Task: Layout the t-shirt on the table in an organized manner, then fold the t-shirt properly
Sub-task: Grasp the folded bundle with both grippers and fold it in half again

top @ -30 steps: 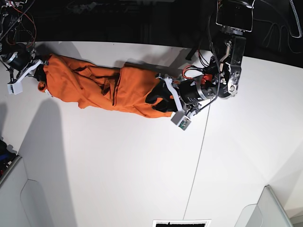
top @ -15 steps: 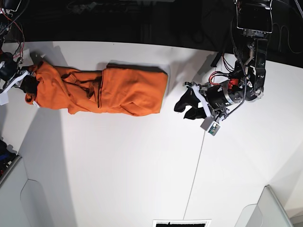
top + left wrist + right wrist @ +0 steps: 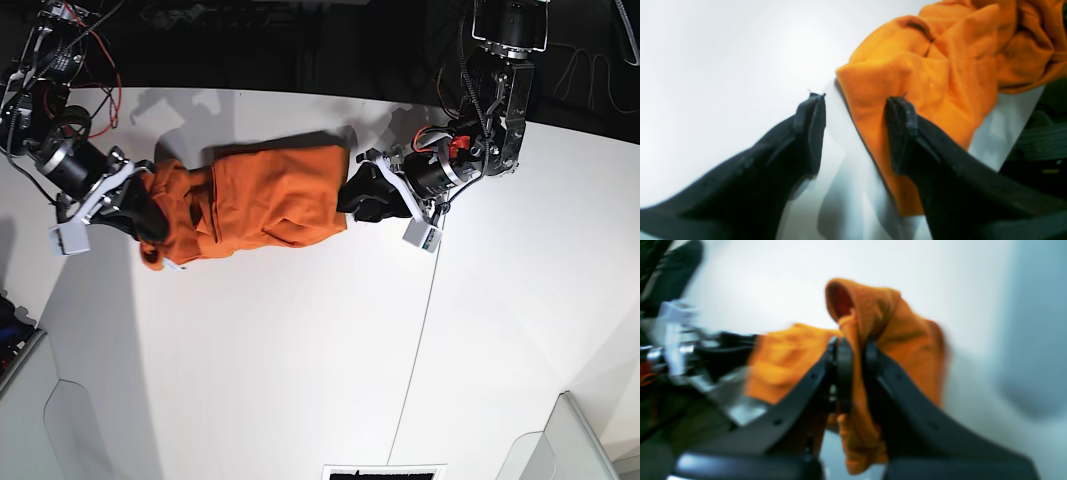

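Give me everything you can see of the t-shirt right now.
The t-shirt is plain orange cloth, soft and wrinkled, with no print. It lies bunched in a long, loosely folded strip, partly on the table, with one end lifted off it. The right pincer is shut on a fold at one end. The left pincer is open at the other end, one finger over the cloth's edge.

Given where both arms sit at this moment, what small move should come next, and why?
Probably close the left tool on the t-shirt corner: it stands open with one finger over the cloth edge, while the right tool is shut on the other end, so both could spread it.
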Robot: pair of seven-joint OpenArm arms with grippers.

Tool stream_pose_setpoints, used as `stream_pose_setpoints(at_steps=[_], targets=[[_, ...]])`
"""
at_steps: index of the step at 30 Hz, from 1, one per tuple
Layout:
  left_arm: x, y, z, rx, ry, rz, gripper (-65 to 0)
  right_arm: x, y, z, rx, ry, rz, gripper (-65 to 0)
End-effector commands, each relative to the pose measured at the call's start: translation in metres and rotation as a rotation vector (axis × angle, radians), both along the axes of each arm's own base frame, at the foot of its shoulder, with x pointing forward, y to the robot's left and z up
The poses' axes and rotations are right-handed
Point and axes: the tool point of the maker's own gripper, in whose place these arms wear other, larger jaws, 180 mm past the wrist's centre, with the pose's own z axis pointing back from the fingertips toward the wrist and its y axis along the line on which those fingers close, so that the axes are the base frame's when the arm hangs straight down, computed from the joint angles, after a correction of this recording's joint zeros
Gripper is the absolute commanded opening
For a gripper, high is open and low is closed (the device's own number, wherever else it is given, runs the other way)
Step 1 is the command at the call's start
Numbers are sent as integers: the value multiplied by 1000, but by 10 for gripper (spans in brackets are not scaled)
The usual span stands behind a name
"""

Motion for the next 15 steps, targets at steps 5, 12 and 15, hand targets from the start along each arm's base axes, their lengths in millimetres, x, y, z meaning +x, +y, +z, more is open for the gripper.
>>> stream_pose_setpoints(at_steps=[5,12,15], targets=[[-2,2,-6,41,21,-16,-320,-6,72,5,48,-36,163,-650],[-3,4,-8,54,26,-17,-320,-23,122,-14,-52,-17,304,-434],[0,6,-6,47,23,-9,-320,-25,134,-11,-34,-34,330,-264]])
